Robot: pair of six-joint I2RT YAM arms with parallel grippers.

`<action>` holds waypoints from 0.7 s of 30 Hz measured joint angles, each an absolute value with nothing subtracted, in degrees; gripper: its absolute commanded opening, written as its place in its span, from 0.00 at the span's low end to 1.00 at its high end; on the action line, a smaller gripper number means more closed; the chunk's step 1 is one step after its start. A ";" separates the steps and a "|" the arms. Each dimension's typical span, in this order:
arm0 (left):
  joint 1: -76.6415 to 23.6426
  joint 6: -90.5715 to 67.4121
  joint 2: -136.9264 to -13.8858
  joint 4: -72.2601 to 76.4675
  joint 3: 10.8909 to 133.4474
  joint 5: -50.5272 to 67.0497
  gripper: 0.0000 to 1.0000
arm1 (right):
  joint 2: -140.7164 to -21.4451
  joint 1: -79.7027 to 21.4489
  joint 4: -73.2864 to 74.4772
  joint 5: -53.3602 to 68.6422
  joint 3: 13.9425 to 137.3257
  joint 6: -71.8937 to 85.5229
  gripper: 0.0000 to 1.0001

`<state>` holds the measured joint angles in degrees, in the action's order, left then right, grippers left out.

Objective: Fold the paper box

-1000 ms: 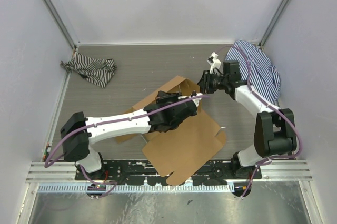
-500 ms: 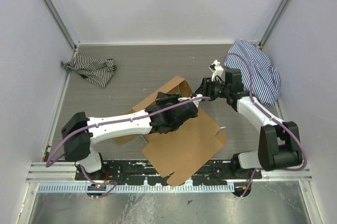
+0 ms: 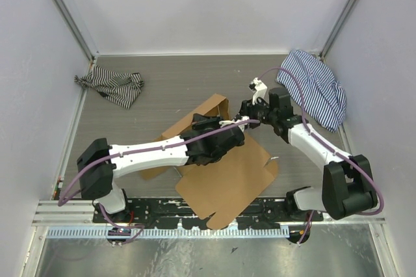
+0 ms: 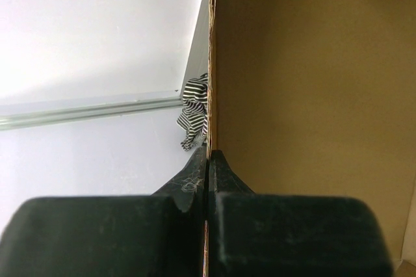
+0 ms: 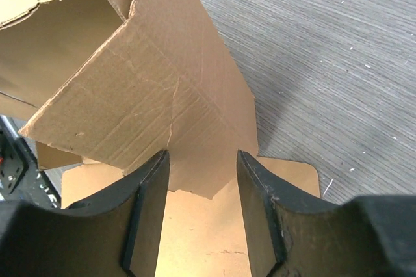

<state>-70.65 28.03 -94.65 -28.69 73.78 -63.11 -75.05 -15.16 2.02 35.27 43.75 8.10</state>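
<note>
The paper box (image 3: 229, 174) lies near the middle of the table (image 3: 169, 88), between the two arms. It is partly folded, with several panels raised at its far side and a flat panel in front. We judge the corrugated cardboard to be light and stiff within each panel. It should bend readily only along its score lines, and it will probably slide on the table unless one arm holds it down. A hard pinch in the middle of a panel could leave a crease, so we recommend taking hold at a free flap edge, close to the score that is to be folded. The left gripper (image 4: 208, 158) does this now: its jaws are closed tight on the thin edge of a raised panel, which stands upright between the fingers. The right gripper (image 5: 201, 158) hangs just above an angled flap of the same box with its jaws parted to a moderate gap and gripping nothing. A black-and-white striped cloth (image 3: 112, 86) lies at the far left and a blue striped cloth (image 3: 316, 88) at the far right, both well clear of the cardboard. Compared with one second ago, the right gripper has moved slightly toward the near edge and its elbow has swung the same way. The left arm and the box have barely shifted.
</note>
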 measured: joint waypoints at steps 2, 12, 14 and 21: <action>-70.67 28.08 -95.04 -28.69 73.78 -63.86 0.06 | -75.05 -15.88 2.09 33.41 43.75 7.51 0.49; -70.65 27.83 -96.64 -29.17 74.06 -65.89 0.23 | -75.05 -16.29 -6.50 31.81 39.86 4.45 0.50; -70.65 27.70 -96.64 -29.50 74.26 -66.17 0.27 | -75.66 -16.29 -8.84 33.50 38.79 3.57 0.51; -70.65 25.04 -96.42 -31.18 77.49 -64.31 0.23 | -79.85 -16.29 -13.47 40.75 38.87 2.07 0.51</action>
